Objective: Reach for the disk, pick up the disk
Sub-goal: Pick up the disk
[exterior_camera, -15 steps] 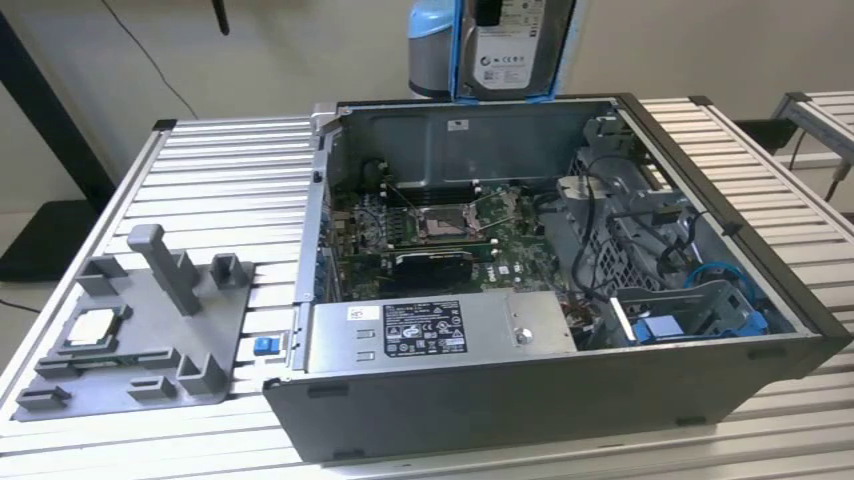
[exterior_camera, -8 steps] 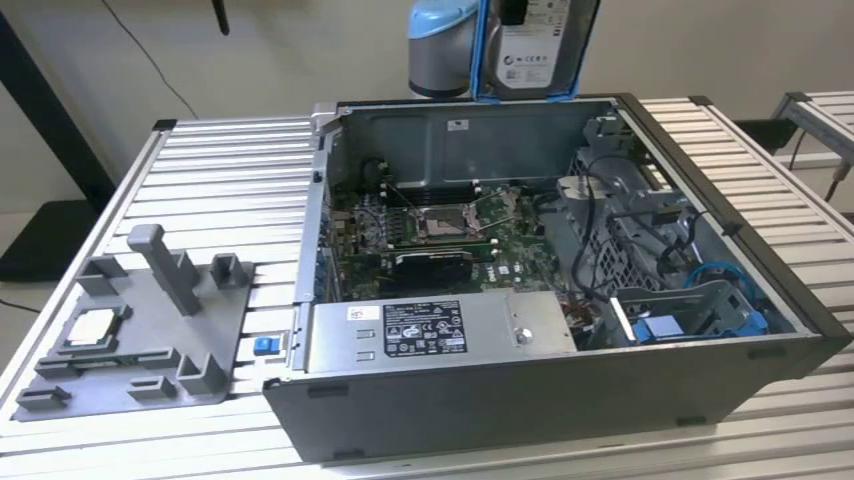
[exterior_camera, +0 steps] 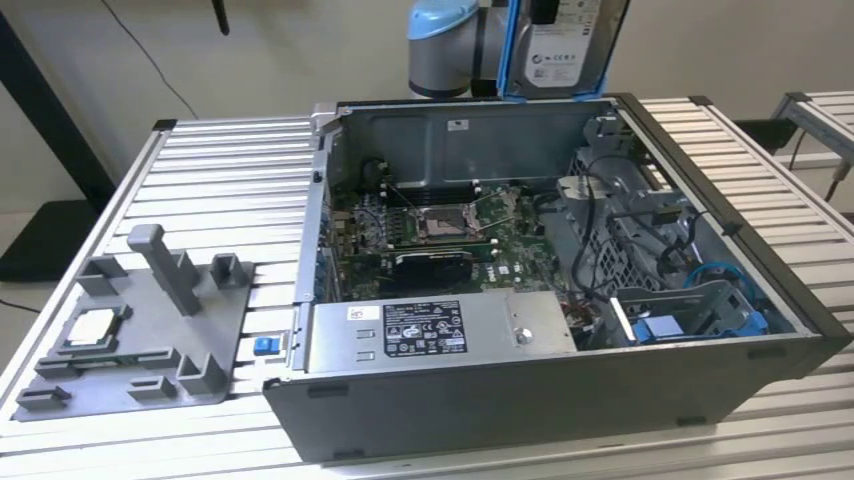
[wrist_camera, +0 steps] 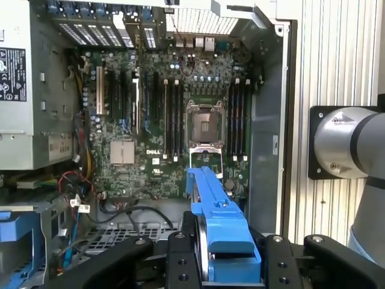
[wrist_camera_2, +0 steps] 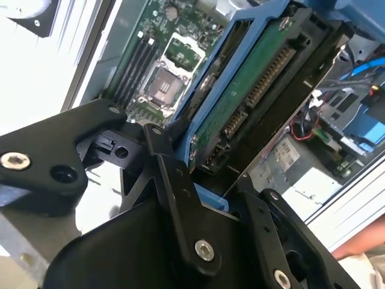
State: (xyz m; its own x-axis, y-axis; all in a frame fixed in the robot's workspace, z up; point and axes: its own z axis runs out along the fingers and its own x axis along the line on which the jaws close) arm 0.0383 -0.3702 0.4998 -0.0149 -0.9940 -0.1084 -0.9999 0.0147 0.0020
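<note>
Table (exterior_camera: 227, 170): slatted metal, carrying the open computer case (exterior_camera: 561, 400).
Computer case: lid off, motherboard (wrist_camera: 174, 120) exposed below.
Disk (exterior_camera: 558, 45): raised clear above the case's far rim, standing on edge, long axis upright, blue frame around it.
Tool (wrist_camera: 225, 259): closed on the disk's blue frame, clamped from both sides, disk projecting straight out from between the fingers toward the motherboard.

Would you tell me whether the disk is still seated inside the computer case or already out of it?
Out. The disk hangs upright above the case's rear wall, clamped in its blue frame by the gripper.
</note>
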